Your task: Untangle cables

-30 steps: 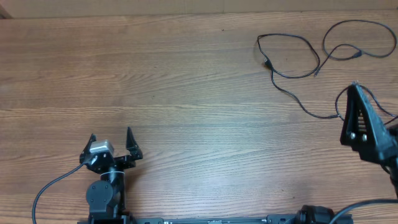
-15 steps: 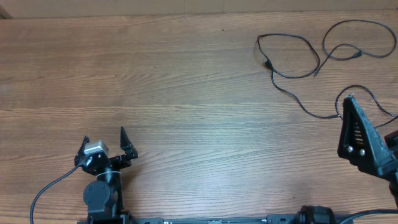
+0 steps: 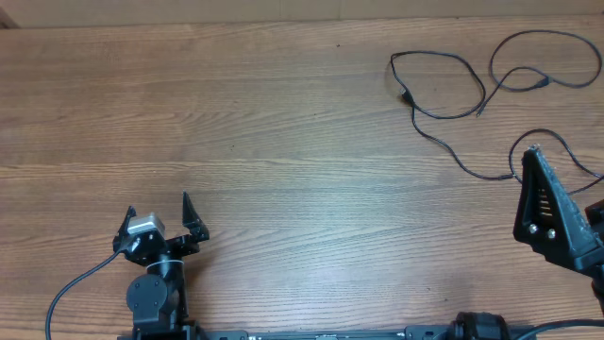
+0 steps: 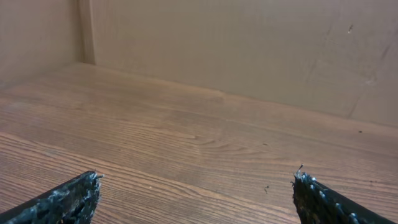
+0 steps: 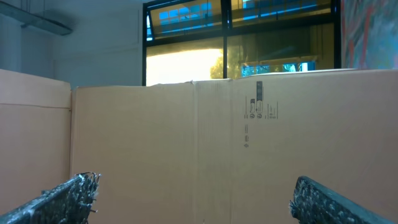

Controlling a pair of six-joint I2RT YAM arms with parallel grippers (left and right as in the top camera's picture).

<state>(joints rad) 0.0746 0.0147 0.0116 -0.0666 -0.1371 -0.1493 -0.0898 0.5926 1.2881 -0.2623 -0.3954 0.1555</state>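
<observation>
no cable held: both pairs of fingers gape empty.
thin black cables [image 3: 407, 97] lie looped far right on the brown wooden worktop [image 3: 283, 123], the right fingers [image 3: 538, 179] high above them; the left fingers [image 3: 189, 212] sit well apart. next, likely: the right fingers dip and pinch a strand.

Thin black cables [image 3: 444, 90] lie looped, far right.

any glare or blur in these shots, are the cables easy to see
Overhead: even light, sharp, the thin cables stand out on the table. Left wrist: wood grain clear, the left gripper's fingers soft at the frame's edge. Right wrist: window blown out above the cardboard wall.
</observation>
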